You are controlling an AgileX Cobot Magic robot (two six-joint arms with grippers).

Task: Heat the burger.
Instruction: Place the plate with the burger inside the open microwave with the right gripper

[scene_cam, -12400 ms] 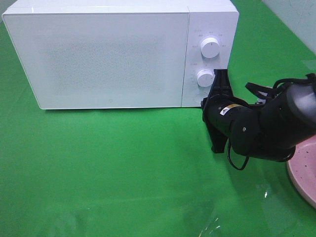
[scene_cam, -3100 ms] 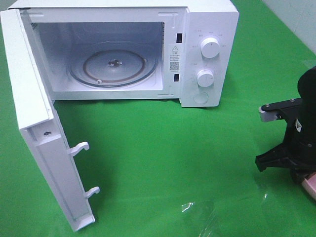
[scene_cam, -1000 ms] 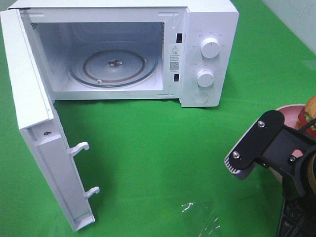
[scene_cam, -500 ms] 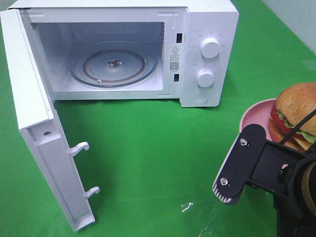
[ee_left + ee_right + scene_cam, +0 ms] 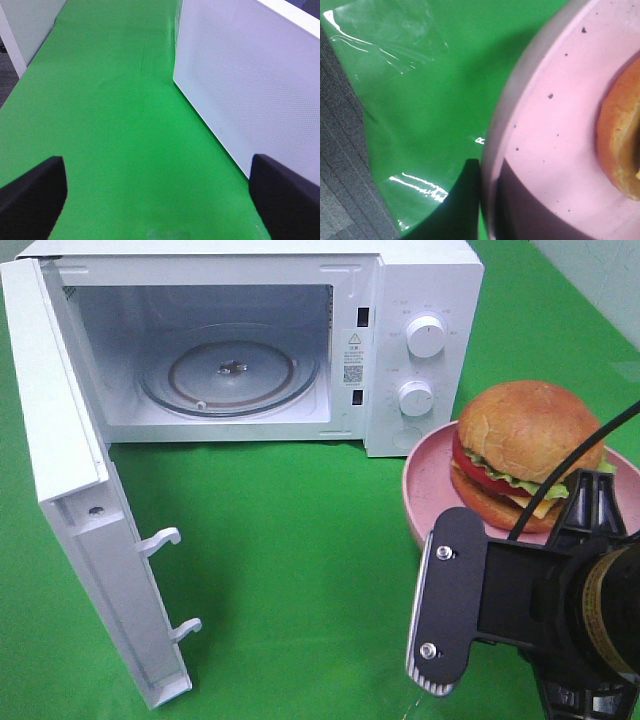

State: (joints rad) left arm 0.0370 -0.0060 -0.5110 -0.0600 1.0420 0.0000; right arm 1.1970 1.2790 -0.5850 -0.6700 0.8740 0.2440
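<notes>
One burger (image 5: 520, 455) sits on the pink plate (image 5: 430, 490) near the table's right edge, beside the microwave (image 5: 420, 280). Your right gripper (image 5: 592, 508) is pinched tight on the plate's rim, with the burger just beyond it. Your left gripper (image 5: 157, 197) gapes wide beside the open door (image 5: 240, 75).

Domed burger (image 5: 522, 430) on pink plate (image 5: 428, 490), beside microwave (image 5: 425, 280), door (image 5: 62, 470) wide open

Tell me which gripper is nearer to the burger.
Right. The right gripper grips the rim of the pink plate, beside the burger on it. The left gripper hangs open by the outer face of the open microwave door, far from the burger.
</notes>
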